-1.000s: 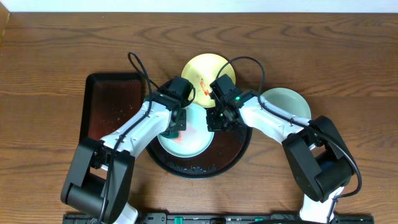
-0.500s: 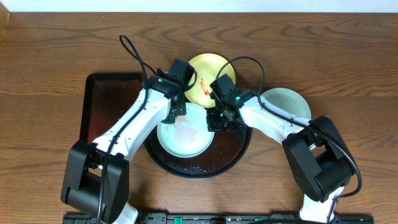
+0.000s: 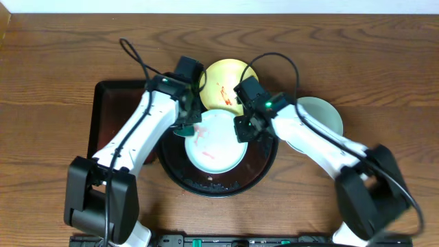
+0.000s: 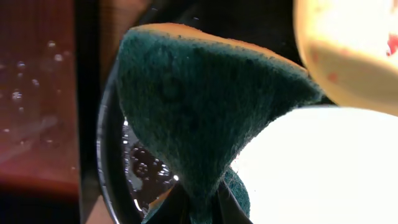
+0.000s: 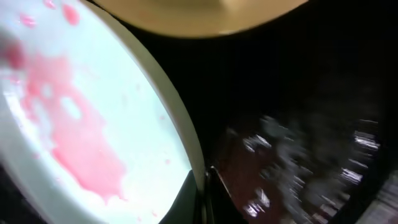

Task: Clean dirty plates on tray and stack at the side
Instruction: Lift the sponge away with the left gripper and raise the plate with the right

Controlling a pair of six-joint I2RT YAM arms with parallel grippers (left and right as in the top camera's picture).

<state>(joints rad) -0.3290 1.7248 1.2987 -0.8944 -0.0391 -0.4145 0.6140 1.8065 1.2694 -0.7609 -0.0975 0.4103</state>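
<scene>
The left gripper (image 3: pixel 187 127) has shifted to the far-left rim of the smeared round blue-green plate (image 3: pixel 218 147), clamping a coarse green sponge (image 4: pixel 199 118). The right gripper (image 3: pixel 245 129) pinches the plate's right rim over the glossy black tray (image 3: pixel 206 186).

Wood table (image 3: pixel 55 55): round tray (image 3: pixel 255 168), rectangular tray (image 3: pixel 113 116), blue-green plate (image 3: pixel 322 113) right.

No text, label, brand, number or sign can be read in any of the views. The only marks are red sauce smears on the pale blue-green plate (image 3: pixel 219 147) and on the pale yellow plate (image 3: pixel 219 79), and they form no letters or figures.
</scene>
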